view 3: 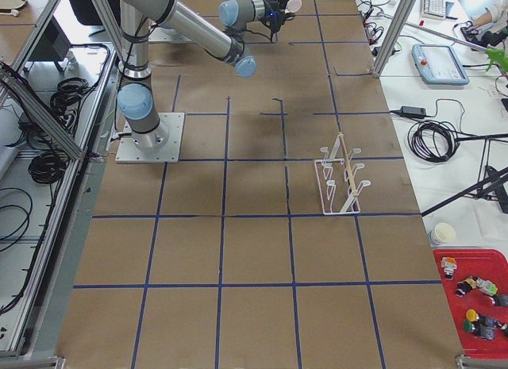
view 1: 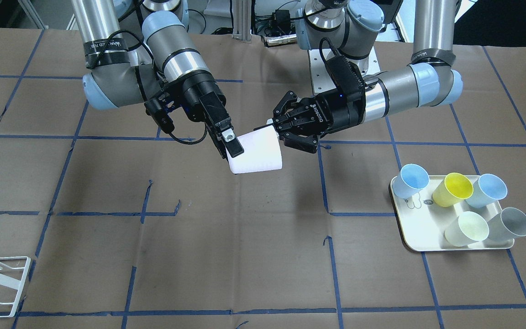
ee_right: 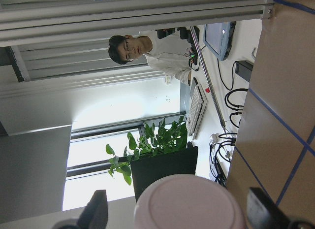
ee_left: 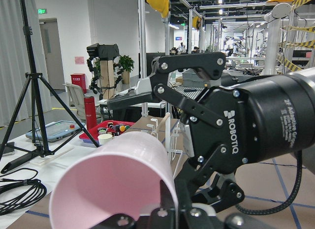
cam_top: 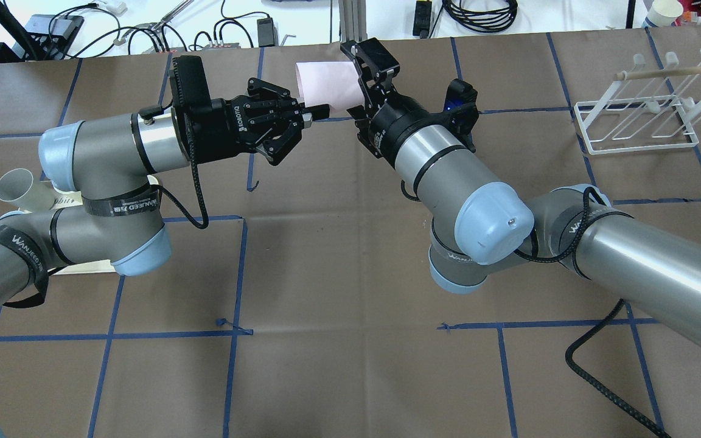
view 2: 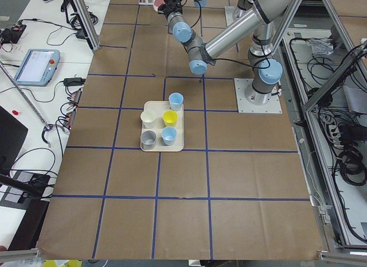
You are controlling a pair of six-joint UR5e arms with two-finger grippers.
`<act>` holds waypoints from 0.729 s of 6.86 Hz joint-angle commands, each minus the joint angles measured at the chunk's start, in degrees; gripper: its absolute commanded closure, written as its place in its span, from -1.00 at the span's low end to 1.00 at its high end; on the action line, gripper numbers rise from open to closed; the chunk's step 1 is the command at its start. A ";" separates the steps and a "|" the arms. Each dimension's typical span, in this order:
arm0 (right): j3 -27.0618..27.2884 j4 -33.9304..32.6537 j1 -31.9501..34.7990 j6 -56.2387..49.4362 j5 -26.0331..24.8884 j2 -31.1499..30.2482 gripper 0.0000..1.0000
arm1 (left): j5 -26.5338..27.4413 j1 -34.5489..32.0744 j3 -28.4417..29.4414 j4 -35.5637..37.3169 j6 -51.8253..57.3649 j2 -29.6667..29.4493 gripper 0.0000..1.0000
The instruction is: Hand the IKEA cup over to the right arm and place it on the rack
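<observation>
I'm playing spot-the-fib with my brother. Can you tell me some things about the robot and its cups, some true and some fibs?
1. The left gripper holds a blue cup. False: it holds the pink cup.
2. The yellow cup is on the tray. True.
3. A cup hangs on the rack. False: no cup is on it.
4. The pink cup is up off the table. True.

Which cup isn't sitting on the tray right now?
The pale pink cup, held in midair by the left gripper; the other five cups are on the cream tray.
</observation>
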 commanded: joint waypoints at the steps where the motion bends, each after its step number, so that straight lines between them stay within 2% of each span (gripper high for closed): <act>1: -0.48 0.00 0.80 0.05 -1.02 0.76 -0.98 | 0.00 -0.04 0.00 0.00 0.00 -0.06 1.00; 5: -0.48 0.44 1.34 2.58 -1.03 0.24 -0.97 | 0.00 -0.04 0.09 0.00 0.00 -0.06 1.00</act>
